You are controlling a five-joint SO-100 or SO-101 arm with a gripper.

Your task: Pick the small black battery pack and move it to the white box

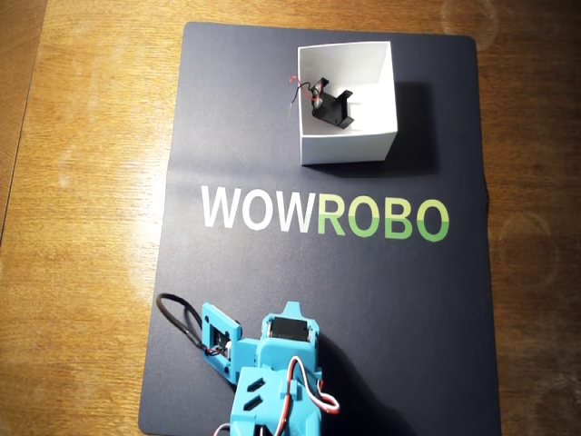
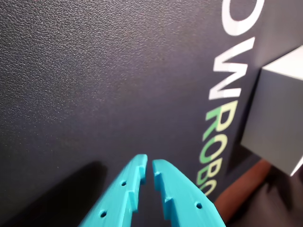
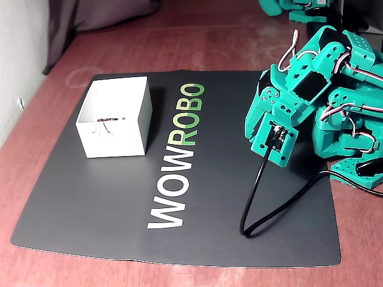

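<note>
The small black battery pack [image 1: 333,107] lies inside the white box [image 1: 349,146] at the far end of the black mat, with thin red wires beside it. In the fixed view only the wires [image 3: 108,119] show over the rim of the box [image 3: 115,130]. My turquoise gripper [image 2: 149,163] is shut and empty, with its fingertips almost touching, low over the bare mat and far from the box [image 2: 273,126]. The arm [image 1: 277,372] is folded back at the near edge of the mat.
The black mat [image 1: 272,136] with the WOWROBO lettering [image 1: 324,216] lies on a wooden table [image 1: 82,182]. A black cable [image 3: 263,197] loops from the wrist camera onto the mat. More turquoise parts [image 3: 353,149] stand to the right in the fixed view.
</note>
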